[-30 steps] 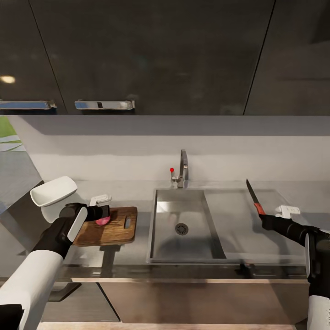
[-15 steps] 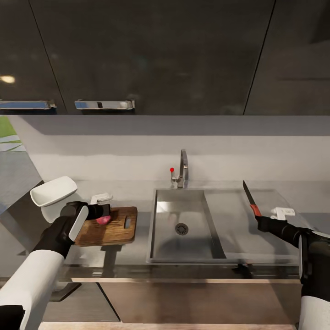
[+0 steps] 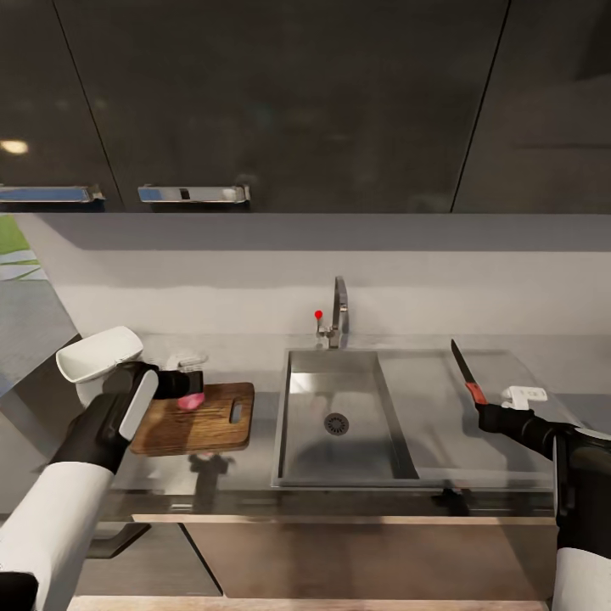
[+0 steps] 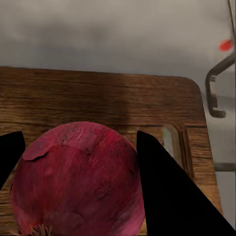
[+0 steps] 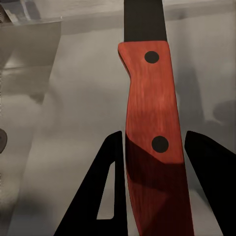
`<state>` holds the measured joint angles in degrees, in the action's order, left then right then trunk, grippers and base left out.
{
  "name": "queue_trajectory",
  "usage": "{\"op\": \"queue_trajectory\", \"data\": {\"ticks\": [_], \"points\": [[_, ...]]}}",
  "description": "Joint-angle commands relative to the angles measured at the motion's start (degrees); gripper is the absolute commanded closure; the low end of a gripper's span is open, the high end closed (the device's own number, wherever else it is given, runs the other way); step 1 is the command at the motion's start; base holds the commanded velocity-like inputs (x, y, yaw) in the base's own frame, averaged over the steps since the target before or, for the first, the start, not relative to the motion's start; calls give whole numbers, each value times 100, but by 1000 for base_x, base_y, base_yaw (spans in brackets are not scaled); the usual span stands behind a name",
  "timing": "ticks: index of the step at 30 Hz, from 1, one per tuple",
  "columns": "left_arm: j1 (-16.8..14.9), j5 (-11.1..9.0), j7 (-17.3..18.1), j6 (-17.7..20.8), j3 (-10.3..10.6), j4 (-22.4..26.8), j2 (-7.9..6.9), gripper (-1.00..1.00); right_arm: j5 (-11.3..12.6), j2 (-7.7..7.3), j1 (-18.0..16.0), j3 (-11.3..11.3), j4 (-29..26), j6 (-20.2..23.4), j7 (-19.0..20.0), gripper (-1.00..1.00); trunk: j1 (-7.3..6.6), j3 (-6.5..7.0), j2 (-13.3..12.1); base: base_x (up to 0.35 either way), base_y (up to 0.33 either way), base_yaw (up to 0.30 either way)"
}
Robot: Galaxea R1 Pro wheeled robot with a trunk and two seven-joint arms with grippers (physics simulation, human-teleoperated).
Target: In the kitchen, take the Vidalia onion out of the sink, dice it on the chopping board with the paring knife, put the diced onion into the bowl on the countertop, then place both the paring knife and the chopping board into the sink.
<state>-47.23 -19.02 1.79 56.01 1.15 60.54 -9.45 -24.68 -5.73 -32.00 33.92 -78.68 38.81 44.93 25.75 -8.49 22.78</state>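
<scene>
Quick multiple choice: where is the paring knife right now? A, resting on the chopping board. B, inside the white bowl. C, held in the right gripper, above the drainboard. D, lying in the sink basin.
C: the right gripper is closed on the red handle of the paring knife, blade pointing up above the drainboard of the sink.

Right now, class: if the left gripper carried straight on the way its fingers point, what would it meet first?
The left gripper already has the Vidalia onion between its fingers; pushing on, it would probably meet the chopping board just beyond, though the depth is unclear.
</scene>
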Motion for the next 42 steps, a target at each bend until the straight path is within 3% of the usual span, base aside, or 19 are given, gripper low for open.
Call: {"op": "queue_trajectory", "data": {"ticks": [1, 5, 7, 9, 10, 16, 19, 36, 37, 42], "points": [[-6, 14, 36, 3, 12, -101, 0, 100, -55, 1, -8, 9, -7, 13, 59, 100, 4, -12, 13, 0, 0, 0], [-6, 21, 40, -605, 17, -502, 5, 100, -55, 1, -8, 9, -7, 13, 59, 100, 4, -12, 13, 0, 0, 0], [-6, 22, 41, -695, 17, -613, 5, 100, -55, 1, -8, 4, -7, 13, 56, 100, 4, -12, 13, 0, 0, 0], [-6, 22, 41, -1238, 17, -829, 5, 100, -55, 1, -8, 1, -7, 13, 59, 100, 4, -12, 13, 0, 0, 0], [-6, 22, 41, -1335, 17, -890, 5, 100, -55, 1, -8, 1, -7, 13, 58, 100, 4, -12, 13, 0, 0, 0], [-6, 29, 49, -1434, 17, -1114, 5, 100, -55, 1, -8, 1, -3, 13, 52, 100, 4, -12, 13, 0, 0, 0], [-6, 30, 49, -2133, 85, -1424, 5, 100, -55, 1, -8, 1, 1, 13, 51, 100, 4, -12, 13, 0, 0, 0], [-6, 30, 49, -2199, 131, -1493, 15, 100, -55, 19, -8, 1, 2, 13, 52, 100, 4, -12, 13, 0, 0, 0], [-6, 30, 49, -2199, 137, -1493, 20, -100, -55, 19, -8, 1, 2, 13, 53, 100, 4, -12, 13, 0, 0, 0], [-6, 30, 49, -2191, 140, -1485, 22, -100, -55, 19, -8, 1, 23, 10, 54, 100, 4, -12, 13, 0, 0, 0]]}}
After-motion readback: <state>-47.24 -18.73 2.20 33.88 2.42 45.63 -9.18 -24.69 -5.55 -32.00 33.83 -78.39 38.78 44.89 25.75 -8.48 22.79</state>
